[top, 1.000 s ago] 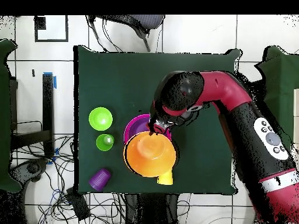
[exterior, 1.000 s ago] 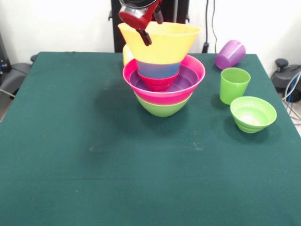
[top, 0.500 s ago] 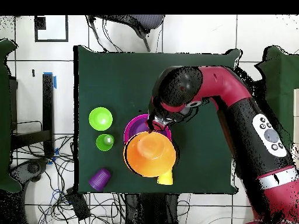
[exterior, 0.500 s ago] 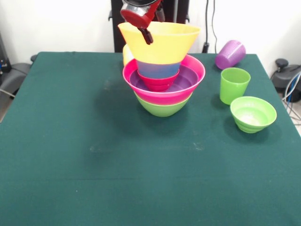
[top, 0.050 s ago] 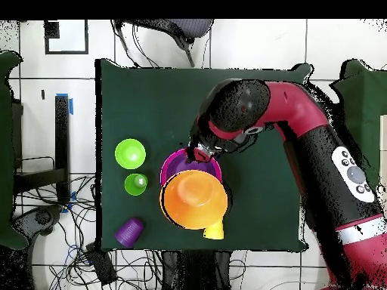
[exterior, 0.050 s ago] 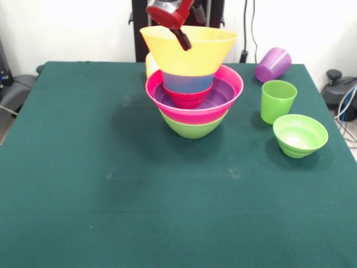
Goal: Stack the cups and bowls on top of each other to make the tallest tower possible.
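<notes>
Arm (top, 0.050 s ago: pixel 302 128) now higher above tower (exterior, 0.050 s ago: pixel 192 84)

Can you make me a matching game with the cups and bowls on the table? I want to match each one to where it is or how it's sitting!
Things:
1. purple cup
2. green cup
3. orange bowl
4. small light green bowl

Places or states:
A. on the very top of the tower
B. lying on its side near the table's corner
C. sitting alone on the cloth, in front of the green cup
D. standing upright between a cup and a bowl

Right pairs: 1-B, 2-D, 3-A, 4-C
</notes>
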Motion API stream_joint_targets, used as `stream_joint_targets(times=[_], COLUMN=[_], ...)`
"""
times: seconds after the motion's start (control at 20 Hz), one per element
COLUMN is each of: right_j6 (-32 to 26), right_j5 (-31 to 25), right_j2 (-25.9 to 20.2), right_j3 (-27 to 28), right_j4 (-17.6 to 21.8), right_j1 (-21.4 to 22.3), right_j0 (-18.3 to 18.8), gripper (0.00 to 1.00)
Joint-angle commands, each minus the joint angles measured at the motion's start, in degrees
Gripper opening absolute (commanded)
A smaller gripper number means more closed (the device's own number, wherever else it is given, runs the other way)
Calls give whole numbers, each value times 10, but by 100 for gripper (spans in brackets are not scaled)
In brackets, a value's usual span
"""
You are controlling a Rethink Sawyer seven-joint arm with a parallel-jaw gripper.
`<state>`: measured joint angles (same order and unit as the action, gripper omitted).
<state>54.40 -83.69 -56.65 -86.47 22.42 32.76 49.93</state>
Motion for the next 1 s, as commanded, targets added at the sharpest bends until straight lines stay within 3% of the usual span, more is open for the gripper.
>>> stream_joint_targets(times=[0.05,0.35,0.6,1.0], right_j6=[0,8,21,11], right_j5=[145,261,395,447], right_j2=[-17,-33,-11,22], right_j3=[-7,-43,-59,-58], right_j4=[-20,-33,11,25], right_j1=[-25,-30,-43,-50], right_j0=[10,33,36,18], gripper=[100,100,100,100])
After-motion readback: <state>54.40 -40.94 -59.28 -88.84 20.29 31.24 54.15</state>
